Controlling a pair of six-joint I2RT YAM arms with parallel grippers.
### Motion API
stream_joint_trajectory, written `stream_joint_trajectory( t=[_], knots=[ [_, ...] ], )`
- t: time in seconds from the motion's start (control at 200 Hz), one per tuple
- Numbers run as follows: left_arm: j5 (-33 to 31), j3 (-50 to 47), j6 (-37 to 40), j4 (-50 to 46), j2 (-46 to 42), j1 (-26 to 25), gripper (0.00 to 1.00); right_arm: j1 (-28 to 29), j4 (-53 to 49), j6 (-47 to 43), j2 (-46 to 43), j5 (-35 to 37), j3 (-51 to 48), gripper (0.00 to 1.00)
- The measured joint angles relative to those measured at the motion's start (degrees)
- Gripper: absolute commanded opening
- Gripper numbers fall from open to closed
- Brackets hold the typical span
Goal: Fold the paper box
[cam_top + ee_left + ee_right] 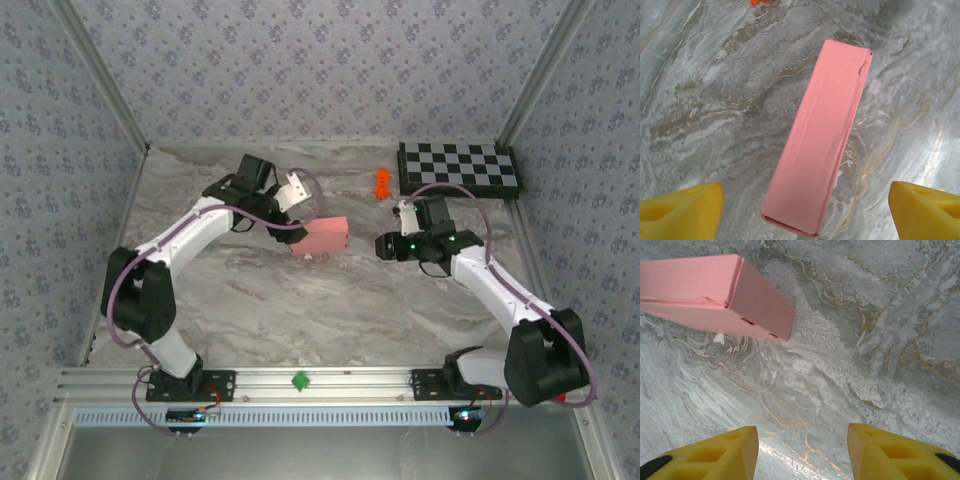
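The paper box (pixel 322 237) is a closed, flat pink rectangular box lying on the marble table near the middle. In the left wrist view the paper box (pixel 820 145) runs lengthwise away from the camera. My left gripper (pixel 805 205) hangs above its near end, open wide, and both yellow fingertips (pixel 685 210) stand well apart from its sides. From above, my left gripper (pixel 305 208) sits just behind and left of the box. My right gripper (pixel 383 245) is to the box's right, open and holding nothing. In its own view my right gripper (pixel 802 445) faces bare table, with the paper box (pixel 715 290) at upper left.
A black-and-white checkered board (pixel 460 167) lies at the back right, with a small orange toy (pixel 380 183) just to its left. A small green piece (pixel 299 380) sits on the front rail between the arm bases. Patterned walls enclose the table on three sides.
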Motion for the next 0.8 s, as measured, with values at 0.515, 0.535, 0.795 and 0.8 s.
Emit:
stream_joint_trajectory(
  t=[0.515,0.535,0.795,0.8],
  knots=[
    [-2.4,7.0,15.1,-5.9,11.5,-2.8,0.83,-0.7,0.8,0.5,-1.2,0.4,-1.7,0.52],
    [-2.7,7.0,15.3,-5.9,11.6,-2.9,0.83,-0.7,0.8,0.5,-1.2,0.4,-1.7,0.52],
    [-5.2,7.0,16.2,-4.2,12.0,-3.6,0.77,-1.1,1.1,0.7,-1.2,0.4,-2.0,0.52],
    [-5.3,7.0,16.2,-4.2,12.0,-3.7,0.77,-1.1,1.1,0.7,-1.2,0.4,-2.0,0.52]
  ],
)
